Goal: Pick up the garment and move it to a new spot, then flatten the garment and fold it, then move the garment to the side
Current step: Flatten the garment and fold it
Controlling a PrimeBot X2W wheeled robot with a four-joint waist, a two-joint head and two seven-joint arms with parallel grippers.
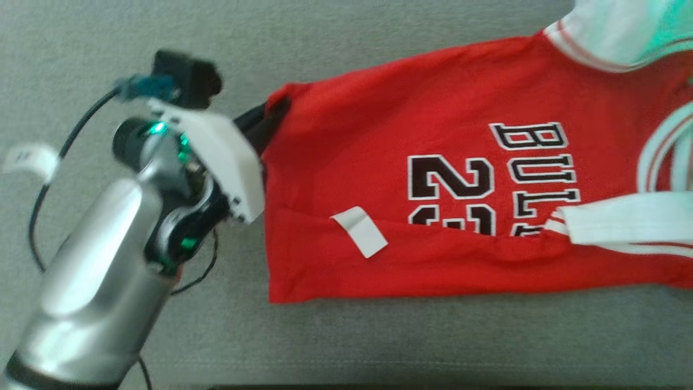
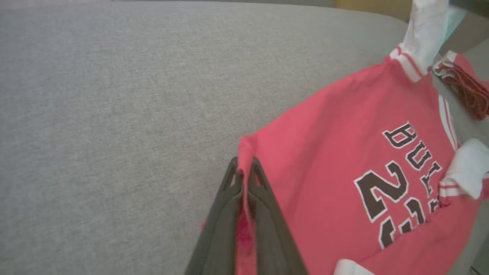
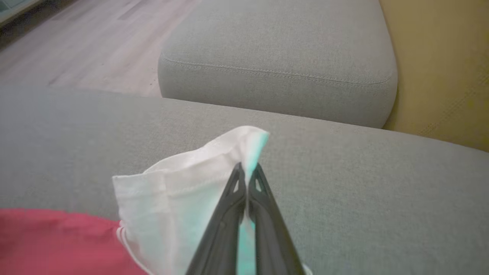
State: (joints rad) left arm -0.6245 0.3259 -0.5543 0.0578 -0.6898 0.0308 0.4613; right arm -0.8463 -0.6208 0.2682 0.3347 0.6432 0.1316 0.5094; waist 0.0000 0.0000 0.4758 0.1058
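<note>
Right gripper [image 3: 247, 173]: fingers closed on the garment [image 3: 168, 198], at its white sleeve
Red body: lower left corner
Beneath: grey cushion [image 3: 382, 198]

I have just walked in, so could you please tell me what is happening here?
The robot has a red jersey gripped at two ends. Its left end effector is shut on the hem corner, and its right end effector is shut on a white sleeve. The jersey stretches between them over a grey cushion.
</note>
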